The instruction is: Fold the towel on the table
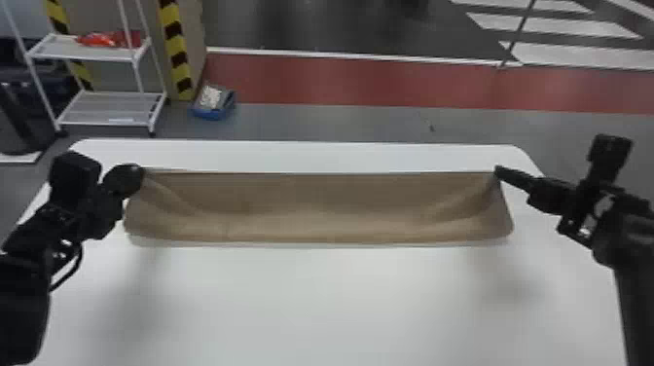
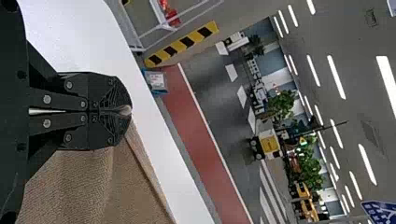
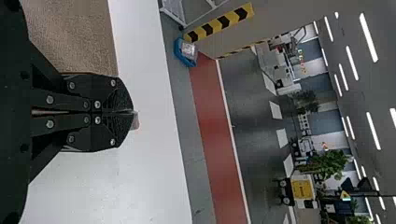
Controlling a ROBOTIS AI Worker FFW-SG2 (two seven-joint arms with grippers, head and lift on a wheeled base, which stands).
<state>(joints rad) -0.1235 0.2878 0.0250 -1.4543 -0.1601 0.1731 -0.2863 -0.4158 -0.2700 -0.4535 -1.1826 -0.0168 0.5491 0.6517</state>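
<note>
Brown towel (image 1: 316,209) is spanning the far part of the white table (image 1: 316,301), sagging in soft creases. The left gripper (image 2: 130,111) is pinching one corner between closed fingers, and the right gripper (image 3: 134,112) is likewise clamping the other. Folding is apparently progressing, though whether any layer is already doubling over, one cannot tell; laying the held edge down, releasing and probably smoothing are remaining.

Gripper (image 1: 138,176): two black fingers (image 2: 112,91) are closed together, a small bit of towel (image 2: 74,186) is between their tips.
Towel: brown, it spreads from the fingertips.
Table (image 2: 70,37): white, behind the gripper.
Floor: red strip (image 2: 200,149), near it a box (image 2: 162,91).
Background: plants (image 2: 280,105), ceiling lights (image 2: 336,77).
</note>
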